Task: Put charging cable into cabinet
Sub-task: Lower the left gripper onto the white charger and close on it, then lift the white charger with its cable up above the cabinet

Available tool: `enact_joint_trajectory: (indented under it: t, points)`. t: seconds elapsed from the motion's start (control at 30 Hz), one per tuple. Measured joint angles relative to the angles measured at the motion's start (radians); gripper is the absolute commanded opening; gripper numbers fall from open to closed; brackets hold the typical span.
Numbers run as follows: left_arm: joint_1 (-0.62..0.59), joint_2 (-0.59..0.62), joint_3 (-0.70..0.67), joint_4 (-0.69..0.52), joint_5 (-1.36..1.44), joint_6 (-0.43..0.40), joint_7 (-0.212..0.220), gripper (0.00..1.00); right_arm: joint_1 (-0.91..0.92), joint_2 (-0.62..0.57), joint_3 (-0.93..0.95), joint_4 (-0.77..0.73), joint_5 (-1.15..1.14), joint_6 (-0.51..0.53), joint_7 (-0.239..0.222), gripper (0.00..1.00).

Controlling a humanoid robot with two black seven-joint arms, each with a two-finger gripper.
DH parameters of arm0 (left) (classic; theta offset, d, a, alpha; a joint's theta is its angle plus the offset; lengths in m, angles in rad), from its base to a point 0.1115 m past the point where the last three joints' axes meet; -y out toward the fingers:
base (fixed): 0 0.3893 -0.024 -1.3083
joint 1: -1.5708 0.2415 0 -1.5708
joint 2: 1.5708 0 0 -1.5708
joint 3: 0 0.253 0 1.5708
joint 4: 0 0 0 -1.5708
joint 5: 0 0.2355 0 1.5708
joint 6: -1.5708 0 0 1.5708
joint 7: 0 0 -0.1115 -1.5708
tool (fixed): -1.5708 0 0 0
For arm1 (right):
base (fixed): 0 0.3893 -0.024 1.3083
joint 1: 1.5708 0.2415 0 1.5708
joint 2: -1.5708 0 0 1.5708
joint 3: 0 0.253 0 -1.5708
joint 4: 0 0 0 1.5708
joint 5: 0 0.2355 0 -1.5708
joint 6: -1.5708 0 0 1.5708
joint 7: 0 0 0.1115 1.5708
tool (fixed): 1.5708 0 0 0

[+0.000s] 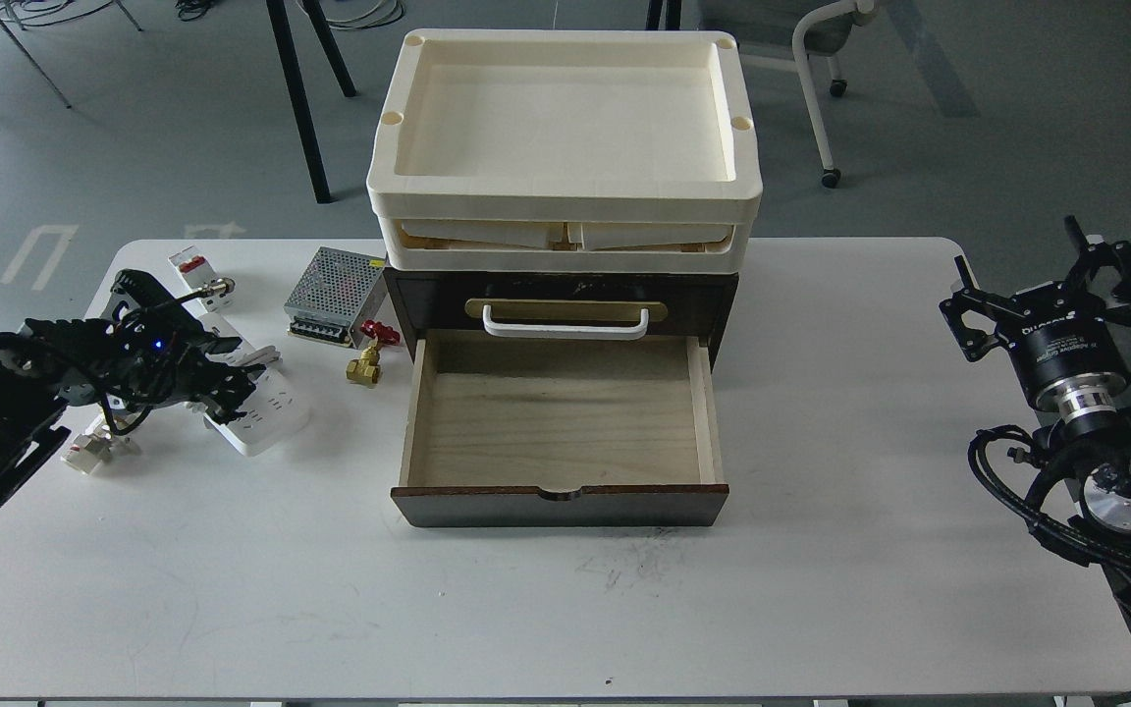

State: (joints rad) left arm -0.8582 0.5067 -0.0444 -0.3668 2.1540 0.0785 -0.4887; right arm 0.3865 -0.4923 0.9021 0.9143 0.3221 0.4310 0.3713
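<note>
The charging cable, a white power strip [269, 417] with a cord coiled around its middle, lies on the table left of the cabinet. My left gripper [224, 391] is low over the strip's middle and covers the cord. Its dark fingers cannot be told apart, so I cannot tell whether they are closed on the strip. The dark brown cabinet [565, 293] stands at the table's centre with its light wood drawer [561, 417] pulled out and empty. Cream trays [565, 211] are stacked on top. My right gripper [1042, 280] is open and empty at the far right.
A metal mesh power supply [332, 285] and a brass valve with a red handle [369, 353] sit between the strip and the cabinet. A small breaker with a red switch [190, 263] lies at the back left. A small white fitting [86, 450] lies under my left arm.
</note>
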Motion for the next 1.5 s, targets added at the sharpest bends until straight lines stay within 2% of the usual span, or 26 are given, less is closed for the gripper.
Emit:
enact_joint_trajectory:
  t: [0.17,0.33,0.47,0.73,0.97,1.2,1.37,1.5]
  points:
    - [0.002,0.002,0.000,0.000,0.000,0.000,0.000,0.31,0.000,0.000,0.000,0.000,-0.001,0.000,0.000,1.00]
    - [0.003,0.002,0.000,0.000,0.001,-0.004,0.000,0.23,0.000,0.000,0.000,0.000,-0.001,0.000,0.000,1.00]
    - [0.003,0.002,0.001,0.013,0.003,-0.005,0.000,0.08,0.000,0.000,0.000,0.000,-0.001,0.000,0.000,1.00]
    - [-0.008,0.005,0.037,0.030,-0.008,0.001,0.000,0.07,0.000,0.000,0.000,0.000,-0.001,0.000,0.000,1.00]
    - [-0.032,0.084,0.038,0.002,-0.157,0.000,0.000,0.08,0.000,0.000,0.000,0.000,-0.002,0.000,0.000,1.00]
    - [-0.062,0.239,0.026,-0.129,-0.270,-0.005,0.000,0.07,0.000,0.000,-0.001,0.000,-0.015,0.000,0.000,1.00]
    - [-0.105,0.412,0.022,-0.365,-0.349,-0.006,0.000,0.07,0.000,0.001,0.000,0.000,-0.021,0.000,0.000,1.00]
    - [-0.175,0.535,0.018,-0.503,-0.359,-0.020,0.000,0.07,0.000,0.002,0.000,0.001,-0.023,0.000,0.000,1.00]
